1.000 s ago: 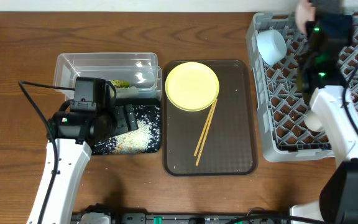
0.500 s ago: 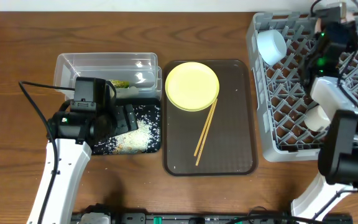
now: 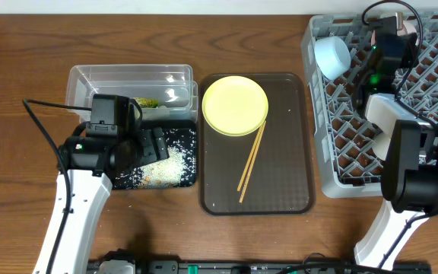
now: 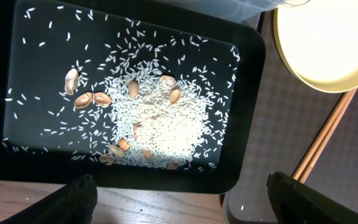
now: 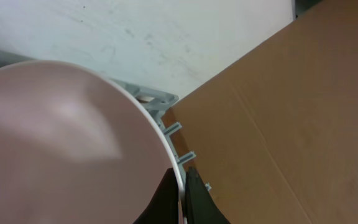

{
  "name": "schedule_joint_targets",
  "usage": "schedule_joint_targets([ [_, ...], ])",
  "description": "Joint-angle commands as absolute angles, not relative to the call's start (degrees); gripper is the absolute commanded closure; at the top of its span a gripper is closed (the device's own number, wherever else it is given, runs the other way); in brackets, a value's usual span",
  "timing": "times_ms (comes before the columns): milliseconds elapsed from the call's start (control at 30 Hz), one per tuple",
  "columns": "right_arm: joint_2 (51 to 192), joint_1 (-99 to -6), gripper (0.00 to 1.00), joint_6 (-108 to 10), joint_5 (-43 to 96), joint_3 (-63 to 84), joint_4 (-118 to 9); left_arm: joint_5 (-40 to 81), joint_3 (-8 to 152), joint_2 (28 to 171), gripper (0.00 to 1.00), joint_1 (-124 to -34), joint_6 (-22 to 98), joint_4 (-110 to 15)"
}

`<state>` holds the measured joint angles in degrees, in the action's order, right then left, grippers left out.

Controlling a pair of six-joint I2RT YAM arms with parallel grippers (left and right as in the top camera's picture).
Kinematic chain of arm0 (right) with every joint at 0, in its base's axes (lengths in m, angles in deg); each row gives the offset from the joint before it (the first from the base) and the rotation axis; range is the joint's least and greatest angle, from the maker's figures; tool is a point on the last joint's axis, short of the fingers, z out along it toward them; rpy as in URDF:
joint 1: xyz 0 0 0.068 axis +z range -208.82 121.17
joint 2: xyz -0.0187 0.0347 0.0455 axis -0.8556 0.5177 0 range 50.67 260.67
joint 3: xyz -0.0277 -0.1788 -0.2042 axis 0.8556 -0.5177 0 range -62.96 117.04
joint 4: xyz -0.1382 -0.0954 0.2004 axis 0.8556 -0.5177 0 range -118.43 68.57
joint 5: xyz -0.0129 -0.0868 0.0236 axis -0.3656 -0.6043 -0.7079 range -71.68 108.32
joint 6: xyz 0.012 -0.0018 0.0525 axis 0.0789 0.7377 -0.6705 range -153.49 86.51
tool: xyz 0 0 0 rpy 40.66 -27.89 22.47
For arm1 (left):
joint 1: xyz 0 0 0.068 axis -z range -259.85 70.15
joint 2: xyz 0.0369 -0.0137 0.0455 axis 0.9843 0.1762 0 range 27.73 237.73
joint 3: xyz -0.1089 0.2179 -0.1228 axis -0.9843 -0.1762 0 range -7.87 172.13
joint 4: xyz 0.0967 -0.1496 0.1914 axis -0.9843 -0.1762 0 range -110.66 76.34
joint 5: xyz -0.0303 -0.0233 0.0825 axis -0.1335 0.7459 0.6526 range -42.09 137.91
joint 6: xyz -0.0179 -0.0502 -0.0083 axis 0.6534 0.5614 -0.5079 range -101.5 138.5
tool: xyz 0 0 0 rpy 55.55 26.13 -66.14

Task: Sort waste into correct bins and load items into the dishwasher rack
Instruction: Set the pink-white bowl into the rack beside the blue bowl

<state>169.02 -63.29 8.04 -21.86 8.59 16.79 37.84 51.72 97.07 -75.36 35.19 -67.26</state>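
Observation:
My left gripper (image 3: 155,144) is open and empty over the near edge of the black tray-bin (image 4: 244,118), which holds white rice scraps (image 4: 157,121) and some nut-like bits. The green-yellow wrapper (image 3: 147,103) lies in the clear tub (image 3: 128,76). The yellow plate (image 3: 235,105) and the chopsticks (image 3: 251,160) lie on the brown tray (image 3: 295,175). My right gripper (image 5: 182,186) is shut on the rim of a pale bowl (image 5: 61,143), held at the far edge of the grey rack (image 3: 333,171). Another white bowl (image 3: 331,55) lies in the rack's far left corner.
The rack fills the right side of the table, and my right arm (image 3: 409,164) reaches across it. A white wall and a brown cardboard surface (image 5: 291,112) lie beyond the rack in the right wrist view. The yellow plate also shows in the left wrist view (image 4: 328,43).
My right arm has swung over the far part of the rack with the bowl and now partly covers the small cup seen earlier. The left arm has not moved.

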Motion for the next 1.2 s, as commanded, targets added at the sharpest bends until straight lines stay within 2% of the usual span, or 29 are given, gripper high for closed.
schedule_joint_targets([
  [0, 170.7, -62.11, 0.99, 8.35, -22.61, 8.65, 15.96, 38.74, 51.96, 97.07, 0.11, -75.71, 35.52, -67.37],
  [67, 170.7, -62.11, 0.99, 8.33, -25.16, 8.65, 17.09, 38.74, 51.98, 97.07, 0.11, -75.71, 35.52, -67.37],
  [267, 170.7, -62.18, 0.99, 13.16, -29.51, 8.67, 32.65, 38.74, 51.98, 97.07, 0.11, -75.71, 35.52, -67.4],
  [467, 170.92, -62.22, 0.99, 13.44, -26.8, 8.65, 26.62, 38.08, 51.96, 97.07, 0.1, -75.71, 35.74, -67.4],
  [1167, 174.79, -58.73, 0.99, 9.79, -28.2, 8.65, 26.45, 38.08, 51.96, 97.07, 0.11, -75.71, 35.74, -67.42],
])
